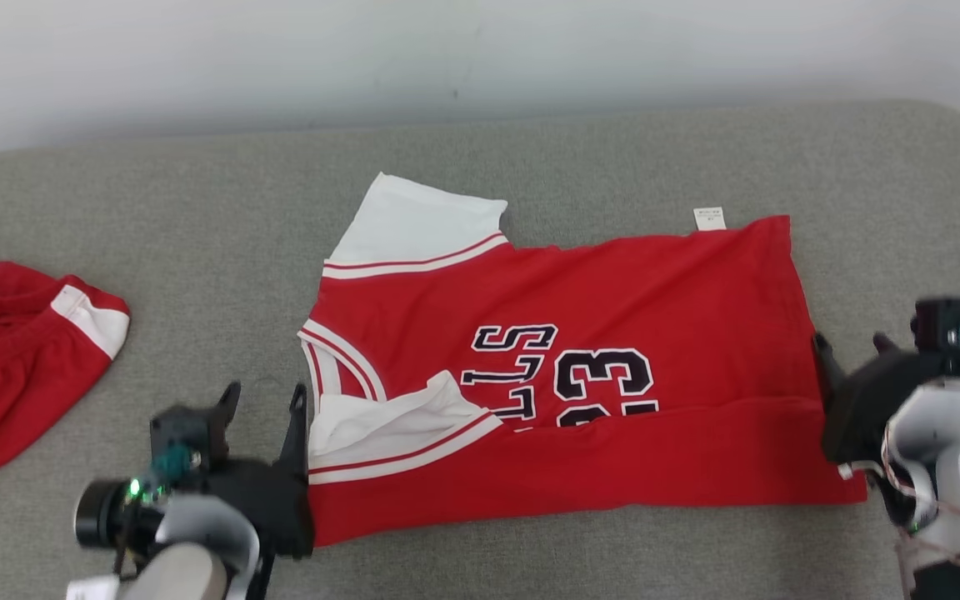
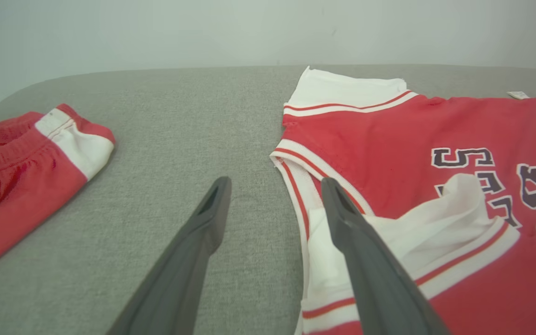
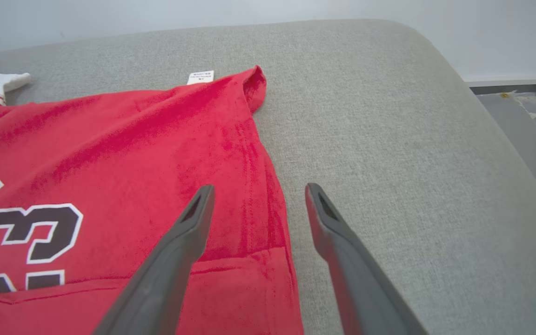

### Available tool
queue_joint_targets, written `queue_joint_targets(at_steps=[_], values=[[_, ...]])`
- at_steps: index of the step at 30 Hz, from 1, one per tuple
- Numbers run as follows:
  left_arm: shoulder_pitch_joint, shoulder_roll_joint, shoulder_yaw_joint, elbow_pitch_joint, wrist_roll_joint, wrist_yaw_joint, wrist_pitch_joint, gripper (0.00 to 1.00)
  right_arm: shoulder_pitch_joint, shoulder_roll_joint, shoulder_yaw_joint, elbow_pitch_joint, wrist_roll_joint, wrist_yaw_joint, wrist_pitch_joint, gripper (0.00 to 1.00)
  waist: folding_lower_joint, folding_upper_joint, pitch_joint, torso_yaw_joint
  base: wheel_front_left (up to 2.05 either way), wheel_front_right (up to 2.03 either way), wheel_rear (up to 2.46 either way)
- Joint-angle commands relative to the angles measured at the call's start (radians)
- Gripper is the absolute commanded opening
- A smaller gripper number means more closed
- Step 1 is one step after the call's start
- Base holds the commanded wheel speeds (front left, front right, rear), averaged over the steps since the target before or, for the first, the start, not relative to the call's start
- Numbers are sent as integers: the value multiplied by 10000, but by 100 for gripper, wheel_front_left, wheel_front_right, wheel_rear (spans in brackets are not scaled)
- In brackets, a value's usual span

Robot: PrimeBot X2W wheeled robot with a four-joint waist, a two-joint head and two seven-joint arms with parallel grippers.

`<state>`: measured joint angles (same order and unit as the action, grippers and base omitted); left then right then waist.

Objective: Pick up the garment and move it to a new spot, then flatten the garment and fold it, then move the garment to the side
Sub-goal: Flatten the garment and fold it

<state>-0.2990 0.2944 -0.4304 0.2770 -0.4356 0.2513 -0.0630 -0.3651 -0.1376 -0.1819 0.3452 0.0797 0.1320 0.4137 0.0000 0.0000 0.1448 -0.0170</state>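
Observation:
The garment is a red jersey with white sleeves and dark numbers, lying on the grey padded table with its near long edge folded up over the lettering. My left gripper is open at the jersey's collar end, straddling its edge; in the left wrist view the left gripper has one finger over the white sleeve. My right gripper is open at the hem end. In the right wrist view the right gripper spans the hem edge of the garment. Neither holds cloth.
A second red garment with a white stripe lies bunched at the table's left edge, also seen as red shorts in the left wrist view. The table's rounded right edge drops to a floor. A pale wall stands behind.

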Motion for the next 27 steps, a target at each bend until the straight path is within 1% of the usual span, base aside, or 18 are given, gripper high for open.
queue_joint_targets(at_steps=[1,3,4,5,8,10,11,13,16,17,19,22,24,27], values=[[-585,-3,40,165,-268,-252,325,100,-601,-184,220,185,237,-22,222,100,0,0,449,-95,0,0,0],[-1267,-37,37,449,-389,-504,812,100,-1234,-315,494,405,408,-22,525,100,0,0,737,-138,0,0,0],[-1665,-36,3,576,-417,-621,1033,100,-1585,-255,585,509,647,-22,699,100,0,0,904,-165,0,0,0],[-2509,-49,32,943,-516,-850,1409,100,-2374,-243,758,742,1015,-22,964,100,0,0,1271,-254,0,0,0],[-3791,51,-36,1602,-437,-1198,1837,100,-3485,-409,1210,1222,1206,-22,1144,100,0,0,1865,-499,0,0,0],[-4663,81,7,1971,-338,-1303,1877,100,-4208,-408,1531,1630,1246,-22,1172,100,0,0,2245,-698,0,0,0],[-4663,81,7,1971,-338,-1303,1877,100,-4208,-408,1531,1630,1246,-22,1172,100,0,0,2245,-698,0,0,0],[-5262,-9,45,2329,-390,-1371,2041,100,-4849,-362,1767,2022,1310,-22,1211,100,0,0,2629,-894,0,0,0],[-6191,-49,98,2871,-482,-1531,2288,100,-5649,-460,2201,2612,1272,-22,1277,100,0,0,3151,-1147,0,0,0],[-6440,-47,65,3027,-458,-1633,2355,100,-5887,-516,2333,2768,1240,-22,1233,100,0,0,3309,-1224,0,0,0],[-6906,24,92,3339,-418,-1695,2349,100,-6308,-533,2524,3072,1274,-22,1090,100,0,0,3598,-1396,0,0,0],[-7426,42,36,3793,-279,-1739,2183,100,-6695,-541,2740,3512,1375,-22,804,100,0,0,3860,-1565,0,0,0],[-7671,-69,-21,4104,-322,-1825,2260,100,-6892,-527,2884,3777,1443,-22,642,100,0,0,3982,-1654,0,0,0],[-8051,-58,-54,4533,-265,-1894,2212,100,-7095,-490,3144,4123,1554,-22,411,100,0,0,4089,-1785,0,0,0]])
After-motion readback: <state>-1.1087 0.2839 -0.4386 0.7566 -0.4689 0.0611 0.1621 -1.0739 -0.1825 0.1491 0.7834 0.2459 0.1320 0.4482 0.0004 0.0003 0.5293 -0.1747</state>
